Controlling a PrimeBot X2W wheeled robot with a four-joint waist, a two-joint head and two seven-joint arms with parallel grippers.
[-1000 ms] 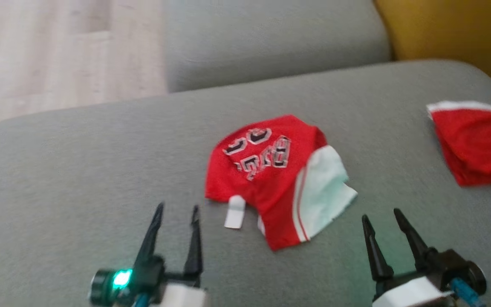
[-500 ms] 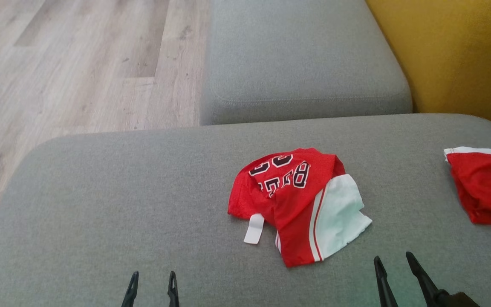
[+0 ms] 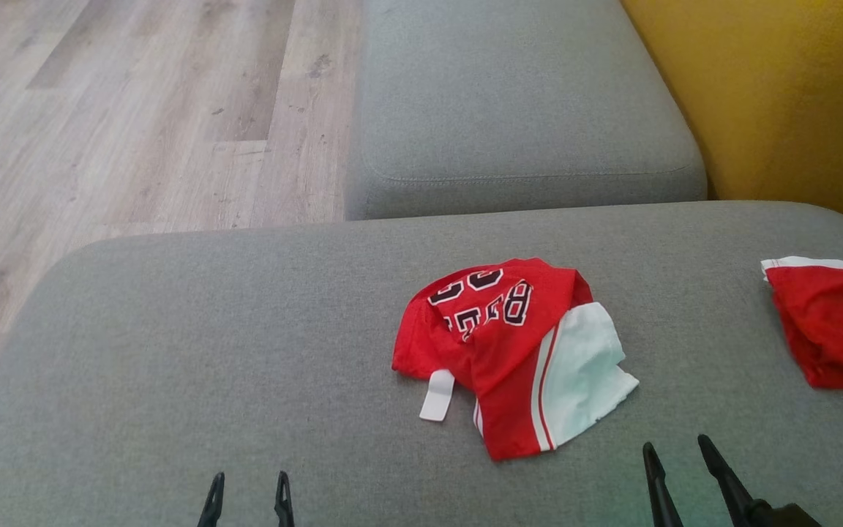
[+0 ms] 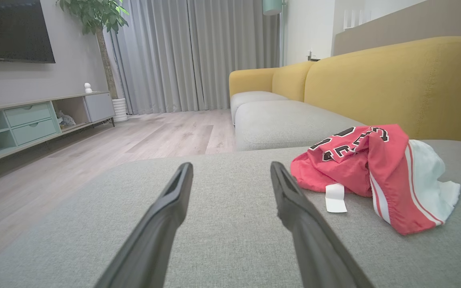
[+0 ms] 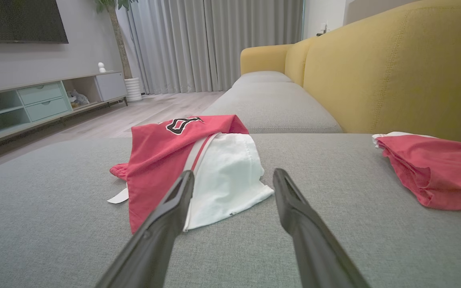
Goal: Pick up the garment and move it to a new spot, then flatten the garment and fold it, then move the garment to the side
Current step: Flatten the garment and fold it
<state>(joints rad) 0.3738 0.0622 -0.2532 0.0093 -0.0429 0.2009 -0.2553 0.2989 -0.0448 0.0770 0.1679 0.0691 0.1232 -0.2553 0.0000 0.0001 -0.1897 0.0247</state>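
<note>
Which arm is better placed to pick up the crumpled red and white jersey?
Right, probably. The open right pincer sits just short of the crumpled red-and-white mesh jersey on the grey sofa cushion; the open left pincer is farther off to the side.

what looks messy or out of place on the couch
The red and white garment lies crumpled on the cushion, doubled over so its lettering bunches, a white tag poking out at its left edge. A second red garment sits rumpled at the cushion's right edge. Nothing looks damaged.
</note>
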